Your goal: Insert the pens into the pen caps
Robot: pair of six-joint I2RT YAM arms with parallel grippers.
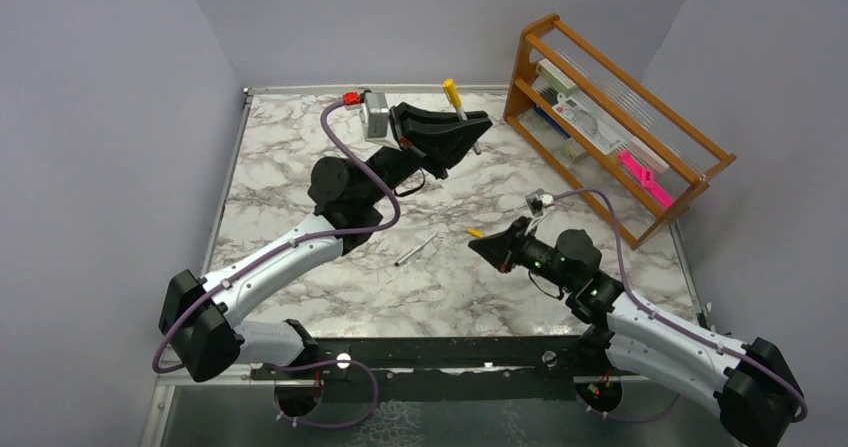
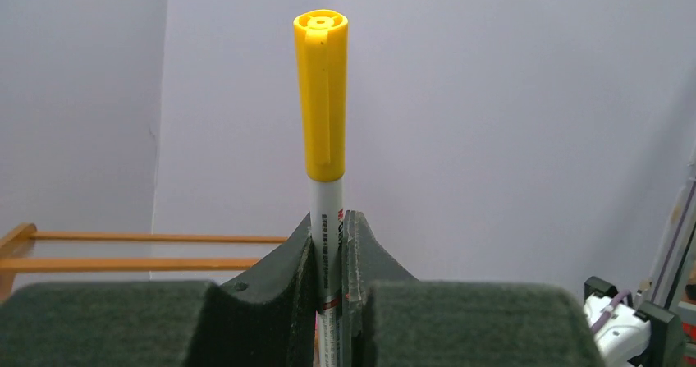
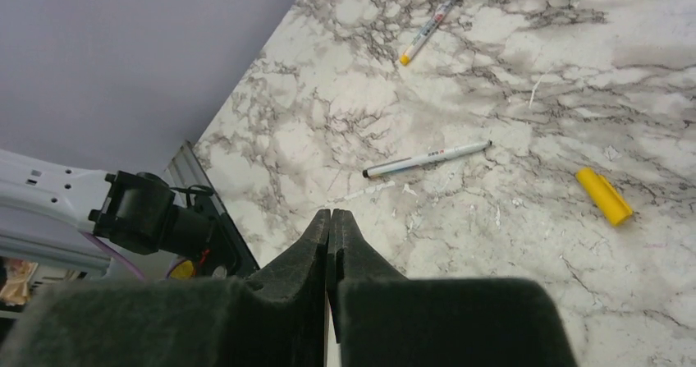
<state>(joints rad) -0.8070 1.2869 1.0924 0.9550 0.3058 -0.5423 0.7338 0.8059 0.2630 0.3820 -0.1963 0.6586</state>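
My left gripper (image 1: 468, 127) is raised over the far middle of the table and shut on a silver pen (image 2: 326, 199). A yellow cap (image 2: 321, 96) sits on that pen's upper end, also visible from above (image 1: 453, 95). My right gripper (image 1: 482, 244) is shut with nothing seen in it, low over the table's middle; in its wrist view the fingertips (image 3: 330, 217) meet. A loose yellow cap (image 1: 474, 232) lies just beside it (image 3: 603, 195). An uncapped silver pen (image 1: 415, 249) lies left of it (image 3: 427, 159). A third pen (image 3: 432, 18) with a magenta cap lies farther off.
A wooden rack (image 1: 690, 182) stands at the back right with flat items and a bright pink object (image 1: 640, 175) in it. The left arm's base (image 3: 148, 215) shows at the left of the right wrist view. Grey walls close in the marble table (image 1: 300, 167).
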